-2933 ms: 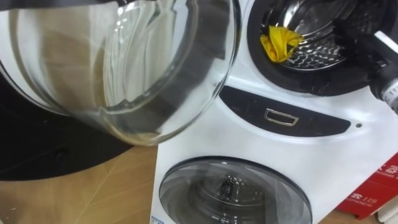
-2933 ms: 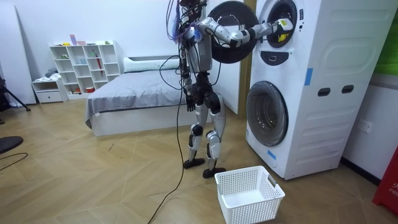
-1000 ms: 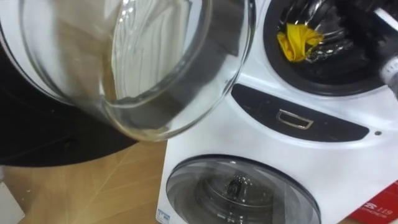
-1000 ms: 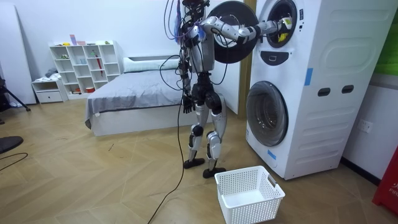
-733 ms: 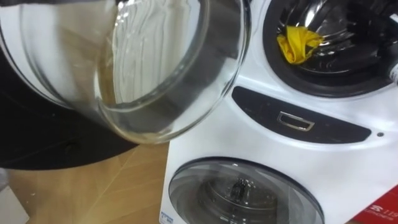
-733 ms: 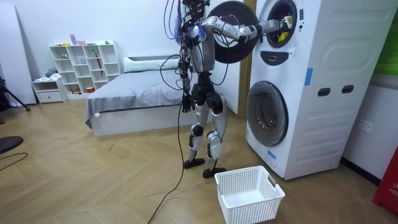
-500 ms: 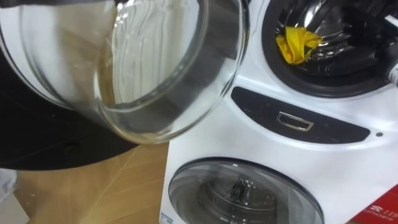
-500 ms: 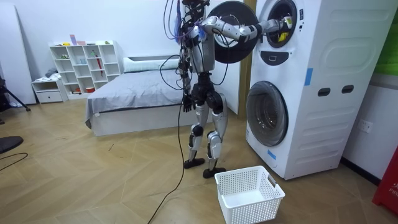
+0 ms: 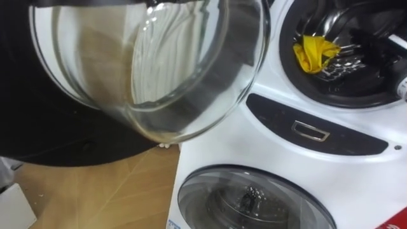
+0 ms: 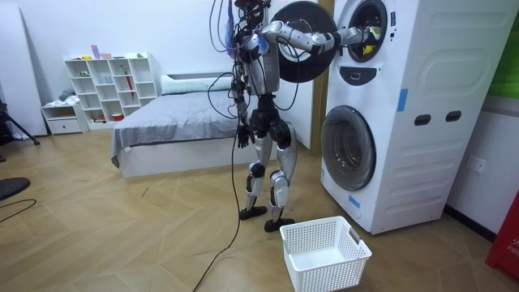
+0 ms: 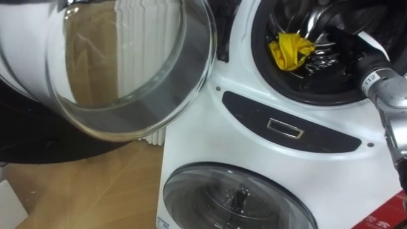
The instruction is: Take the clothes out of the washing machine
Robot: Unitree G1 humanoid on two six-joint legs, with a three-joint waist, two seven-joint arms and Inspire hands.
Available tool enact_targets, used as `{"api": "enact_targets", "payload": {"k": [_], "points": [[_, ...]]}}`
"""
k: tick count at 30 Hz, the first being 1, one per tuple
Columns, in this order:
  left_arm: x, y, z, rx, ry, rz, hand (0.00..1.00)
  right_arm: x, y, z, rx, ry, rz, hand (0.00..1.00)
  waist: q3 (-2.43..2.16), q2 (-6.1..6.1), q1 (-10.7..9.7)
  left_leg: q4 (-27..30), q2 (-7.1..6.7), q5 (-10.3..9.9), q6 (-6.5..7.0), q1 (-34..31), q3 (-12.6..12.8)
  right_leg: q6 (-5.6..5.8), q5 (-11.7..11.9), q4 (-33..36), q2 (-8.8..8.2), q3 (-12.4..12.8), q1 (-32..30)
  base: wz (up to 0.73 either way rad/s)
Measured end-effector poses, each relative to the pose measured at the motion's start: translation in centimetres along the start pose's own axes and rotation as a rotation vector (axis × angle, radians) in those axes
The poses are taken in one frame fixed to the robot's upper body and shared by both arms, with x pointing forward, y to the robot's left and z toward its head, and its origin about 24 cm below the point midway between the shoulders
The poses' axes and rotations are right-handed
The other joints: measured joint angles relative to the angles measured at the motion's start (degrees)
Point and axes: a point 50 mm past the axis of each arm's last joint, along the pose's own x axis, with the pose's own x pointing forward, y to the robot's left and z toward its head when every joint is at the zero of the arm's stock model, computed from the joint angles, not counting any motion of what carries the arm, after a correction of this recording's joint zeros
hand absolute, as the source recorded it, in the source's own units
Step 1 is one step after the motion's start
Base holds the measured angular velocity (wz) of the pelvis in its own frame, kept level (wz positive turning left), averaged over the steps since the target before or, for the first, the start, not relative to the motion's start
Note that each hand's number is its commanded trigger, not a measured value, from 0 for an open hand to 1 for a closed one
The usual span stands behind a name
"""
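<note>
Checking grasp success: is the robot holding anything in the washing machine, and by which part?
No, nothing. The right hand is in the upper drum beside the yellow cloth, but it is open.

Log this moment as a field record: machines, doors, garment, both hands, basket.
machines: stacked white washing machines
upper round glass door: swung open
lower round door: shut
garment: crumpled yellow cloth lying in the upper drum
right hand: inside the upper drum, just right of the cloth; contact unclear
left hand: hangs by the hip
basket: white plastic laundry basket on the wooden floor by the robot's feet
</note>
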Motion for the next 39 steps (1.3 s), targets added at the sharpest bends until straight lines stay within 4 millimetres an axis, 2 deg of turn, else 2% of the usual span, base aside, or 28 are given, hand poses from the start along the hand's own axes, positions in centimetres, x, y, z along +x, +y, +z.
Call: {"api": "enact_targets", "payload": {"k": [6, 12, 17, 19, 20, 21, 24, 31, 36, 39], "points": [[0.0, 0.0, -0.9, 0.002, 0.028, -0.004, 0.0, 0.4, -0.4, 0.6, -0.039, 0.014, -0.031, 0.0, 0.04, -0.03, 0.6, 0.0, 0.03, 0.0, -0.06, -0.5, 0.0, -0.01, 0.0, 0.0, 0.32, 0.1, -0.5, 0.0], [0.0, 0.0, -0.6, 0.002, 0.022, -0.002, 0.0, 0.4, -0.7, -0.3, -0.064, 0.057, -0.097, 0.0, 0.27, 0.36, 1.5, 0.2, 0.03, 0.1, -0.11, -0.6, -1.4, -0.01, 0.0, 0.0, 0.26, -0.7, -0.1, 0.11], [0.0, 0.0, -1.0, 0.003, 0.031, -0.002, 0.0, 0.4, -0.9, -0.6, -0.062, 0.068, -0.132, 0.0, 0.26, 0.56, 1.8, 0.2, 0.04, 0.1, -0.15, -0.6, -1.6, -0.01, 0.0, -0.1, 0.2, -1.1, 0.0, 0.02], [0.0, 0.0, -0.9, 0.004, 0.031, -0.002, 0.0, 0.4, -0.9, -0.5, -0.061, 0.066, -0.141, 0.0, 0.06, 0.61, 2.0, 0.2, 0.02, 0.1, -0.16, -0.6, -1.6, -0.01, 0.0, -0.1, 0.18, -1.1, 0.0, 0.0], [0.0, 0.0, -0.9, 0.005, 0.03, -0.002, 0.0, 0.4, -1.0, -0.5, -0.057, 0.066, -0.152, 0.0, 0.13, 1.05, 2.1, 0.2, 0.02, 0.1, -0.17, -0.6, -1.6, -0.01, 0.0, -0.1, 0.19, -1.1, 0.0, 0.0], [0.0, -0.1, -0.9, 0.01, 0.029, -0.001, 0.0, 0.4, -1.0, -0.6, -0.056, 0.069, -0.163, 0.0, -0.15, 1.02, 2.2, 0.2, 0.02, 0.1, -0.18, -0.6, -1.6, -0.01, 0.0, 0.0, 0.2, -1.1, 0.0, 0.0], [-0.1, 0.0, -1.2, 0.011, 0.033, 0.0, 0.0, 0.3, -1.1, -0.9, -0.054, 0.079, -0.187, 0.0, -0.55, 1.63, 2.5, 0.2, 0.05, 0.1, -0.18, -0.6, -1.6, -0.01, 0.0, -0.1, 0.29, -1.1, 0.0, 0.0], [-0.2, 0.2, -1.8, 0.012, 0.046, 0.005, 0.0, 0.3, -1.2, -1.2, -0.041, 0.091, -0.198, 0.0, -0.42, 1.86, 2.3, 0.5, -0.01, 0.1, -0.21, -0.6, -2.4, -0.01, 0.0, -0.1, 0.19, -1.3, 0.3, 0.06], [-0.2, 0.2, -1.8, 0.012, 0.047, 0.005, 0.0, 0.3, -1.2, -1.7, 0.004, 0.106, -0.199, 0.0, -0.39, 1.95, 1.7, 0.8, -0.12, 0.1, -0.21, -0.7, -3.3, 0.02, -0.1, -0.1, -0.05, -2.8, 0.7, 0.09], [-0.2, 0.2, -1.8, 0.012, 0.047, 0.006, 0.0, 0.3, -1.2, -1.6, 0.03, 0.101, -0.205, 0.0, -0.61, 2.27, 1.5, 0.8, -0.13, 0.1, -0.21, -0.8, -3.5, 0.02, -0.1, -0.1, -0.08, -2.9, 0.7, 0.04]]}}
